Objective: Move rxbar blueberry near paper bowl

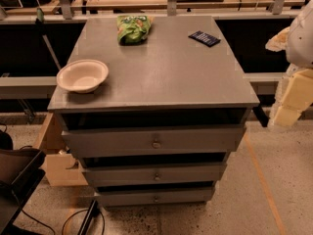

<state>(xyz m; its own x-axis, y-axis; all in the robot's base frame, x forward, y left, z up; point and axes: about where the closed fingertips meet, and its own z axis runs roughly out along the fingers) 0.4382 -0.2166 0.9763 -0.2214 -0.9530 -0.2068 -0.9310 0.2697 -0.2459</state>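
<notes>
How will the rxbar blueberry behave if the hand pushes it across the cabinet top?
The rxbar blueberry lies flat and thin, so it probably slides, not rolls. It looks small, likely light. The hand is at the right edge, away from it.

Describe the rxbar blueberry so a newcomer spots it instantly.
On the grey drawer cabinet, look to the top's far right corner, the side where the hand hangs beside it. The rxbar blueberry lies there: small, flat, navy, unlike the crumpled green bag and round paper bowl.
</notes>
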